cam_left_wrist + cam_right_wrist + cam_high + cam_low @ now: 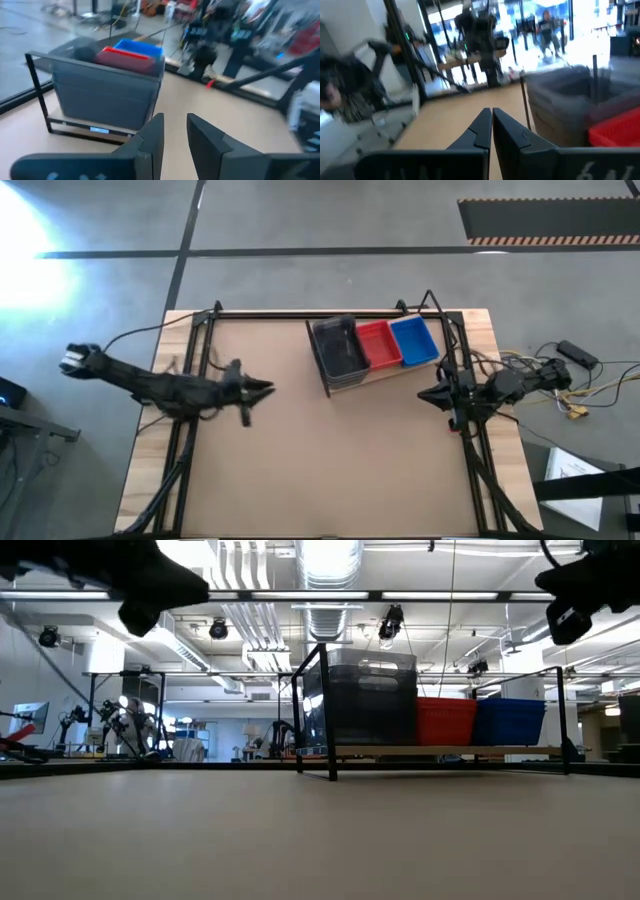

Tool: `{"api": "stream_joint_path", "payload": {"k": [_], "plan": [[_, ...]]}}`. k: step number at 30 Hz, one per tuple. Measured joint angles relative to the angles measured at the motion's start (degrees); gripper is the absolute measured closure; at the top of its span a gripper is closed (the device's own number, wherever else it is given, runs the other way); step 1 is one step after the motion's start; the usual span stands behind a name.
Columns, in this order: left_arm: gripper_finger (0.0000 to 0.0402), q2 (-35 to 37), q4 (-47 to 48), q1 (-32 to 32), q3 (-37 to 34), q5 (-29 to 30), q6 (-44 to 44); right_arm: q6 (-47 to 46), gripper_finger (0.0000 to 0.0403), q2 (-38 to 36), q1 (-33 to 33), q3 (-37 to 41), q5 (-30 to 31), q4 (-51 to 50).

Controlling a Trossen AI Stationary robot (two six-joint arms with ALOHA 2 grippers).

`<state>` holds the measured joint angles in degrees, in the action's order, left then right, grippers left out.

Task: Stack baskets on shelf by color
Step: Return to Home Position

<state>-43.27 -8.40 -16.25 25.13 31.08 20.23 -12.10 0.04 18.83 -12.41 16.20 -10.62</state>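
On shelf (395,372) at far side of tabletop (300,480): grey baskets (338,350), red baskets (378,344) & blue baskets (413,340) abreast; left tool (266,388) slightly open, right tool (423,394) closed, both empty.

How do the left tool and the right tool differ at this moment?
The left tool has its fingers parted with a gap; the right tool has its fingers pressed together. The left tool hangs over the table's left half, away from the shelf; the right tool sits by the table's right edge, close to the shelf. Both hold nothing.
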Motion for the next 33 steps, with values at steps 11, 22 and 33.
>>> {"api": "stream_joint_path", "payload": {"k": [11, 22, 33], "plan": [[0.0334, 32.23, 0.93, 5.27, -14.55, -12.52, -8.71, -0.37, 0.0394, -0.01, 0.0, 3.57, -1.87, 0.79], [0.0334, 38.43, 4.29, 5.42, -21.15, -15.48, -11.55, -1.08, 0.0394, 0.38, -0.09, 10.81, -4.78, 11.18], [0.0334, 40.96, 5.53, 8.09, -24.64, -17.73, -16.48, 2.09, 0.0394, -0.03, -5.56, 11.74, -4.71, 13.03]]}}
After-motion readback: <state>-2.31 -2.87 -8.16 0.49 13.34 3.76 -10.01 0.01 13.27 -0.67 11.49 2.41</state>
